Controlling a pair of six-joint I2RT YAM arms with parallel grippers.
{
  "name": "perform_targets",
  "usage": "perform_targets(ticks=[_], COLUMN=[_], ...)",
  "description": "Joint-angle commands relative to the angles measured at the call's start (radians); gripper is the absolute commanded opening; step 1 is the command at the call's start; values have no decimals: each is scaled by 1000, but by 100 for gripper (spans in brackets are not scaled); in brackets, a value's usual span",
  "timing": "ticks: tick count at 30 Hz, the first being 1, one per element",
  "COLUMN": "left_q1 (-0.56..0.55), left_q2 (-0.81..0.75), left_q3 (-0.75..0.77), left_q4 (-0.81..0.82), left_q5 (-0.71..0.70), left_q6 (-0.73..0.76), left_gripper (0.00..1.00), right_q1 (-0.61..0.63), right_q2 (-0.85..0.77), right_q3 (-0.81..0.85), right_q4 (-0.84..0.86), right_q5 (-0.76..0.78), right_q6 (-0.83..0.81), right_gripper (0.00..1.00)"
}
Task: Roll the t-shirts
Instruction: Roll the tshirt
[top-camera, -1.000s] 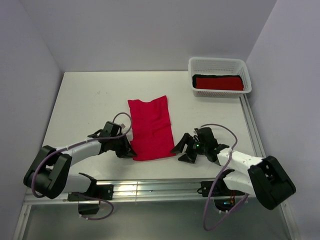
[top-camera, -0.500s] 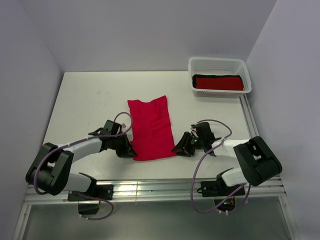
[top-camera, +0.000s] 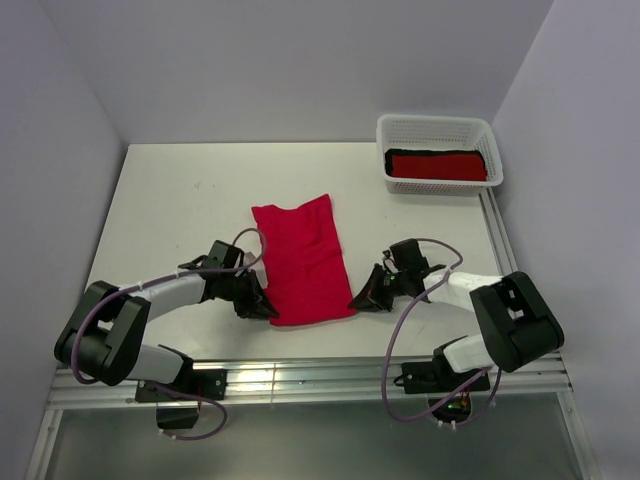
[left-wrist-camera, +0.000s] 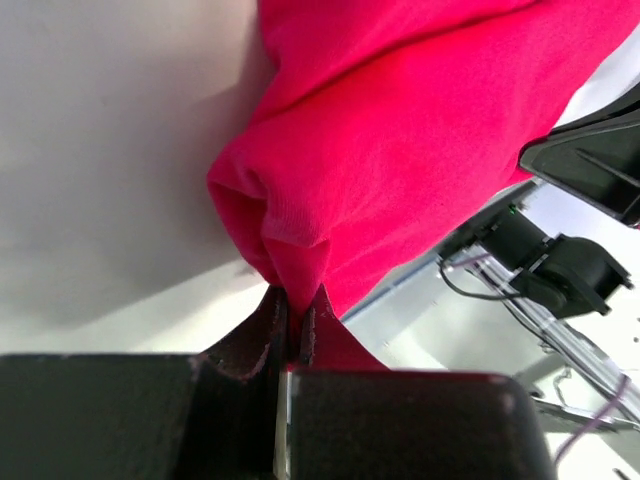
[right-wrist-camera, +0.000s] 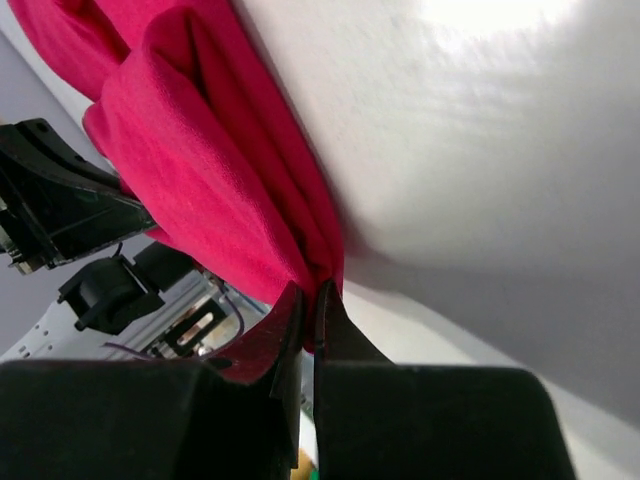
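Jaws tight on crimson t-shirt (top-camera: 300, 260) corners

A white mesh basket (top-camera: 437, 129) sits at the white table's (top-camera: 180, 200) far right corner.

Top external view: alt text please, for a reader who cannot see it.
A bright pinkish-crimson cloth t-shirt lies flat as a long strip on the white table, its near corners pinched by the left gripper and right gripper. A white plastic basket at far right holds a deeper red rolled bundle.
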Motion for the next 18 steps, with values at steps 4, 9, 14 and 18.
perform_targets(ticks=[4, 9, 14, 18], left_q1=[1, 1, 1, 1], left_q2=[1, -35, -42, -24], left_q3=[54, 33, 40, 68], left_q4=[-91, -112, -114, -144], left_q5=[87, 136, 179, 213], left_q6=[-67, -165, -253, -300], left_gripper=[0, 0, 0, 0], right_q1=[-20, -53, -99, -129], right_q2=[-73, -69, -41, -6], right_q3=[63, 89, 159, 227], right_q4=[-289, -457, -635, -781], right_q5=[-59, -94, -78, -55], right_q6=[-13, 26, 11, -19], right_gripper=[0, 0, 0, 0])
